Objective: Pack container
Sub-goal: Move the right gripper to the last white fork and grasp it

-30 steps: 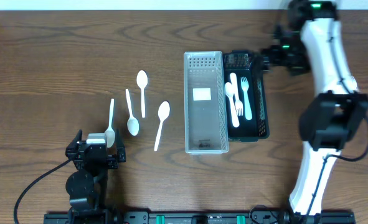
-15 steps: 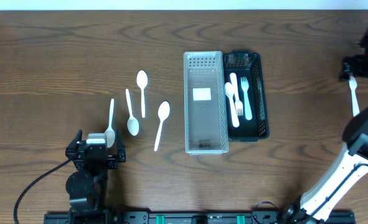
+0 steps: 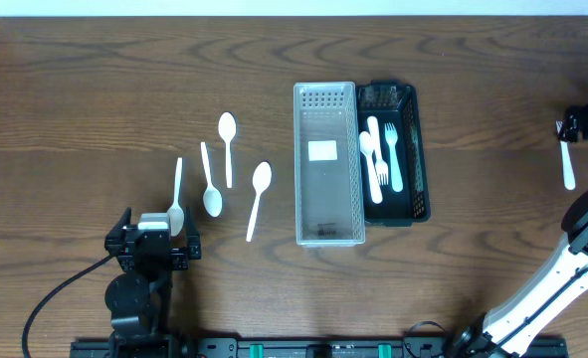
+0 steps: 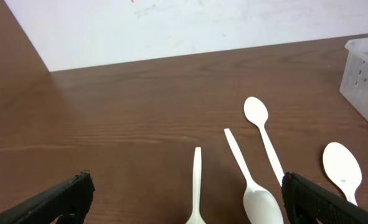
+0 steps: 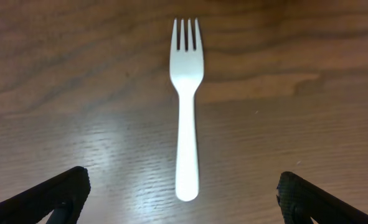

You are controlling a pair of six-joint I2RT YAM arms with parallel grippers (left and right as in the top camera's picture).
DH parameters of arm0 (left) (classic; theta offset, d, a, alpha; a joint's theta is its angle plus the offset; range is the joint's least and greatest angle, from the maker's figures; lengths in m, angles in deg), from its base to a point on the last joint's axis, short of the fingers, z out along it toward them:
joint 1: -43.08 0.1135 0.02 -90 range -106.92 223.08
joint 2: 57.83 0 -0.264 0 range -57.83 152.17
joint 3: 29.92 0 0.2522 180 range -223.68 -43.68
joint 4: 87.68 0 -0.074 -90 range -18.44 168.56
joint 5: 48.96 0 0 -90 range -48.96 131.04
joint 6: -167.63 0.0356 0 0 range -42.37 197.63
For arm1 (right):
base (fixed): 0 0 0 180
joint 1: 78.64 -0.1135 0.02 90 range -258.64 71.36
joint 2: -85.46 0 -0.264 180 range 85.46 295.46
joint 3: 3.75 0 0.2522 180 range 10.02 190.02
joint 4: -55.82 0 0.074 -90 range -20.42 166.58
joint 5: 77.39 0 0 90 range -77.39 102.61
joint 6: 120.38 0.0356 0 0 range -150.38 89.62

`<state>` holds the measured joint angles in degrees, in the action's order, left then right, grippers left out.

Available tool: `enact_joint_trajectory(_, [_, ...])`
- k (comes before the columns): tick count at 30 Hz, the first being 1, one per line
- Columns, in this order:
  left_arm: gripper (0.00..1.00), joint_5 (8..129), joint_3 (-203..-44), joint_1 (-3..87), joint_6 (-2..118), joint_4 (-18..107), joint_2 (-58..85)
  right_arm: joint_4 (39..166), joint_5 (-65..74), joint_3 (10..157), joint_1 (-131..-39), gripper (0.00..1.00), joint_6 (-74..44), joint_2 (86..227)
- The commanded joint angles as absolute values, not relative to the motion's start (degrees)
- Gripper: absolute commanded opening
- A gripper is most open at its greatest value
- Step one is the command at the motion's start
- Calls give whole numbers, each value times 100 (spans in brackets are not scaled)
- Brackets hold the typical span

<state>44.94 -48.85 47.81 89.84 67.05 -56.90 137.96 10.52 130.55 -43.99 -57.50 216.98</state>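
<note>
brown wood-grain table (image 3: 75, 89) meets a white wall (image 4: 202, 25) (left gripper (image 4: 187, 193) and right gripper (image 5: 184, 186) gape wide, empty).

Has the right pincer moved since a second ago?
Yes. The right pincer swung right, away from the black tray's far end, to the frame's right edge over a lone fork.

— Where is there room to pass?
— I see bare table (image 3: 95, 89) along the whole far side, and a wide clear stretch between the black tray (image 3: 424, 149) and the lone fork (image 3: 567, 167) at far right.
— What stands in the way?
— The clear basket (image 3: 296, 159) and black tray, side by side mid-table with raised walls. Left of them, four spoons (image 3: 262, 177) lie close together with narrow gaps.
</note>
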Motion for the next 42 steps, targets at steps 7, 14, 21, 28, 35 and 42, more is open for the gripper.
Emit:
enact_joint_trajectory(7, [98, 4510, -4736, 4805, 8955, 6668, -5682, 13724, 1176, 13048, -4427, 99, -5874, 22354])
enact_joint_trajectory(14, [98, 4510, -4736, 4805, 8955, 6668, -5682, 13661, 1225, 13048, -4434, 99, -5925, 22682])
enact_joint_trajectory(21, [98, 4510, -4736, 4805, 8955, 6668, -5682, 13567, 1262, 13048, -4434, 99, -5940, 22806])
enact_joint_trajectory(28, [98, 4510, -4736, 4805, 8955, 6668, -5682, 13508, 1434, 13007, -4449, 99, -5964, 22809])
enact_joint_trajectory(35, [98, 4510, -4736, 4805, 8955, 6668, -5682, 13492, 1447, 12978, -4460, 99, -5962, 22809])
enact_joint_trajectory(42, [98, 4507, -4736, 4805, 8955, 6668, -5682, 13449, 1384, 12829, -4458, 99, -5964, 22811])
